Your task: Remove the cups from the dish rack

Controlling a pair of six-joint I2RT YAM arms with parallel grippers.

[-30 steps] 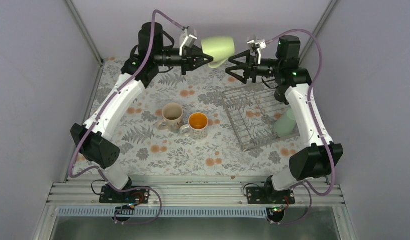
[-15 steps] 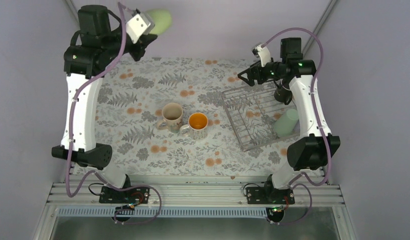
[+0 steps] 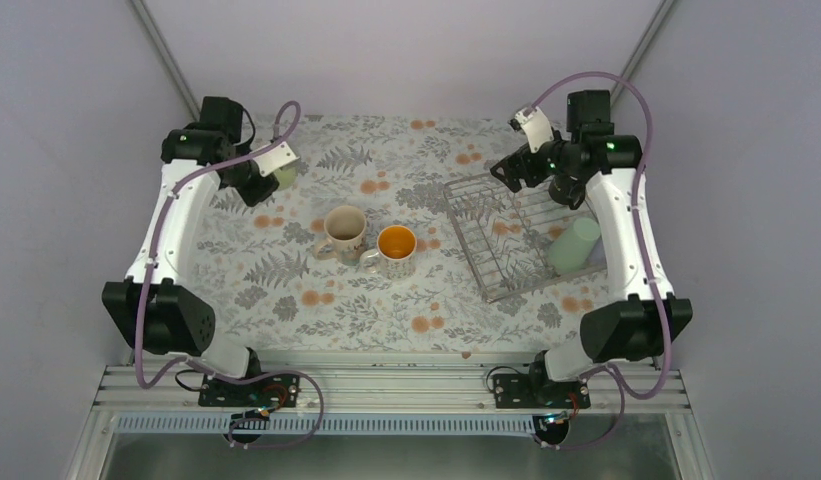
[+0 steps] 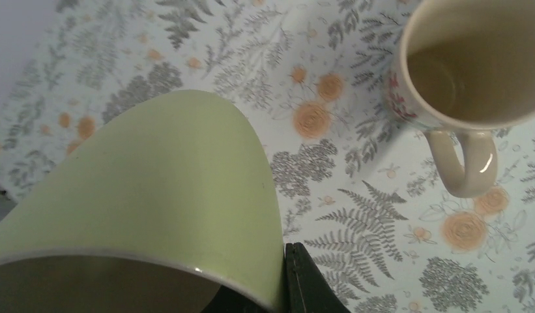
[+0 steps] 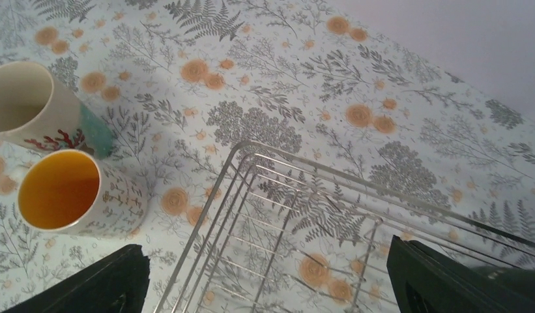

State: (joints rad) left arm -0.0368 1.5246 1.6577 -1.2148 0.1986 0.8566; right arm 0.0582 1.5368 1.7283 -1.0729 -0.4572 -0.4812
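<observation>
Far to the left of the dish rack (image 3: 506,235), well apart from it, the left fingers (image 4: 302,287) grip the pale green mug (image 4: 154,189) at its rim, over the flowered counter (image 3: 436,300). Whether its base touches the counter cannot be told. The mug looks tilted, with its mouth toward the wrist camera. Between it and the rack stand the cream patterned mug (image 3: 344,230) and, nearer the rack, the mug with orange inside (image 3: 395,247), both upright. The right fingers (image 5: 88,287) are spread wide, holding nothing, over the rack's far left corner. A green tumbler (image 3: 573,245) lies in the rack's right side. To set this mug down well, the arm should probably bring it upright first and lower it until the base rests flat. Then it can let go and lift straight up, keeping clear of the cream mug's handle.
</observation>
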